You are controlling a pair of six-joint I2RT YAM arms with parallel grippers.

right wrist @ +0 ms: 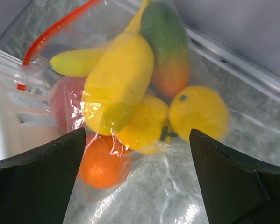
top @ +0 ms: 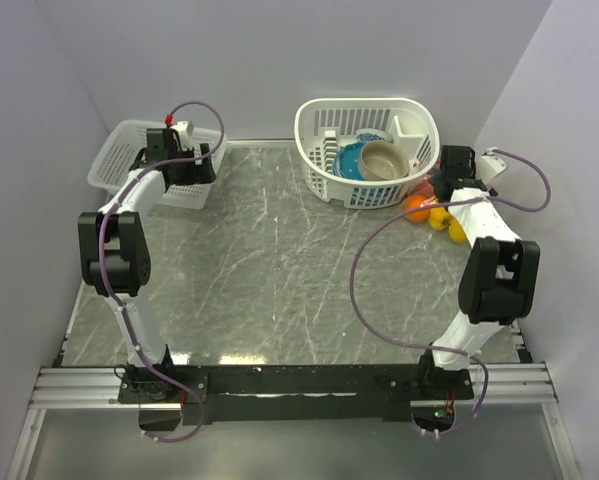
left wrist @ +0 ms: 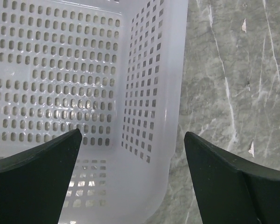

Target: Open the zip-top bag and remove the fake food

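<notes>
Looking from the near edge of the marbled table (top: 279, 270), we see both arms reaching toward the far corners. At far left, the left gripper (left wrist: 132, 137) hangs over a white perforated basket (left wrist: 149, 93), fingers spread wide, holding nothing. At far right, the right gripper (right wrist: 137, 135), fingers equally apart, hovers above the zip-top bag (right wrist: 107, 140). The fake food (right wrist: 118, 79) is inside the bag, which lies just beside a round white basket (top: 324, 115) holding bowls (top: 384, 160).

zip-top bag (right wrist: 144, 189): clear, red strip | fake food (right wrist: 116, 84): yellow, orange, green
</notes>
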